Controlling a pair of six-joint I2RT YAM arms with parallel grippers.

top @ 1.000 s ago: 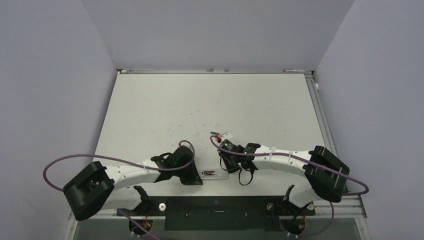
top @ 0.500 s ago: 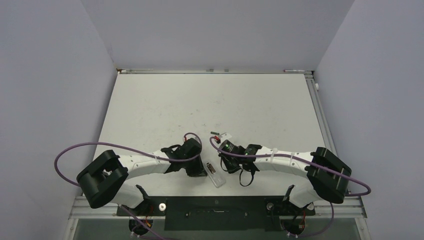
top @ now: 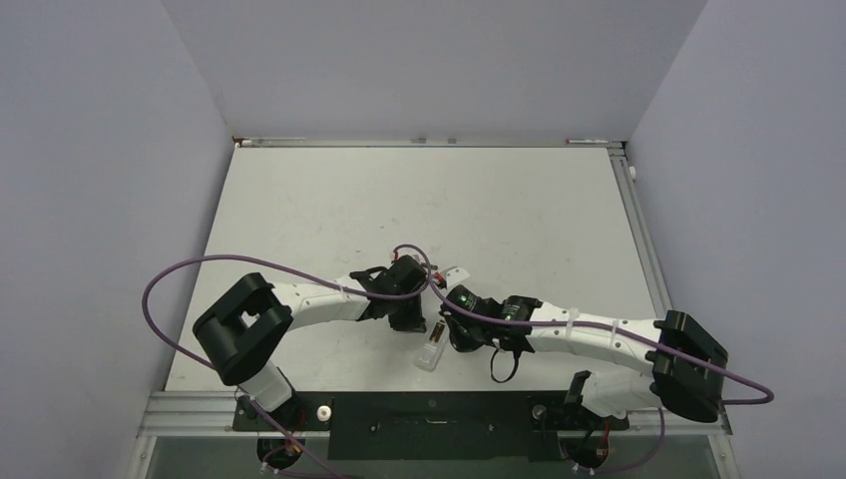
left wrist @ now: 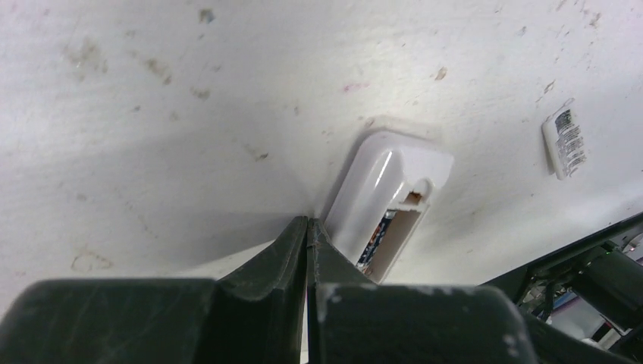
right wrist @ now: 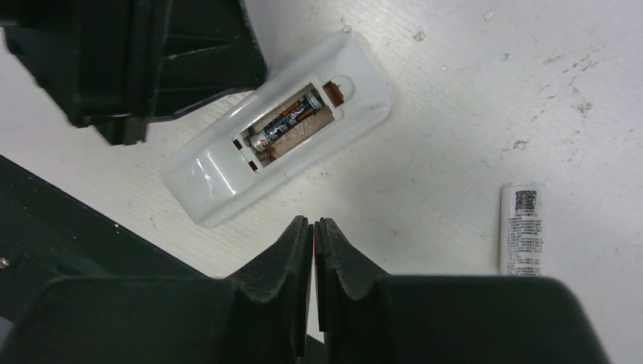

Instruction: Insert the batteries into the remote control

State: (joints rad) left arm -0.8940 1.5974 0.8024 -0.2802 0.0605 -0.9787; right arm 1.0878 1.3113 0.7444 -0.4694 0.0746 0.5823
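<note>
Right wrist view: my right fingers (right wrist: pixel 309 227) are pressed together, empty, over the counter (right wrist: pixel 455 91) just beside the remote control (right wrist: pixel 220 174). It lies back-up near the near edge, one battery (right wrist: pixel 286 123) in its uncovered recess. My left fingers (left wrist: pixel 303 231), likewise closed and empty, sit at its side. A white labelled piece (right wrist: pixel 523 227) lies farther back.

Both arms reach inward from their bases, bent at the elbow. The left arm (top: pixel 314 297) stretches out to the right, its elbow hanging out on the left side. The right arm (top: pixel 589 337) lies low and stretches to the left. The left gripper (top: pixel 412 319) and the right gripper (top: pixel 454 334) sit just beside each other, tips angled downward. Each has its two fingers pressed flat together, with nothing between them.
</note>
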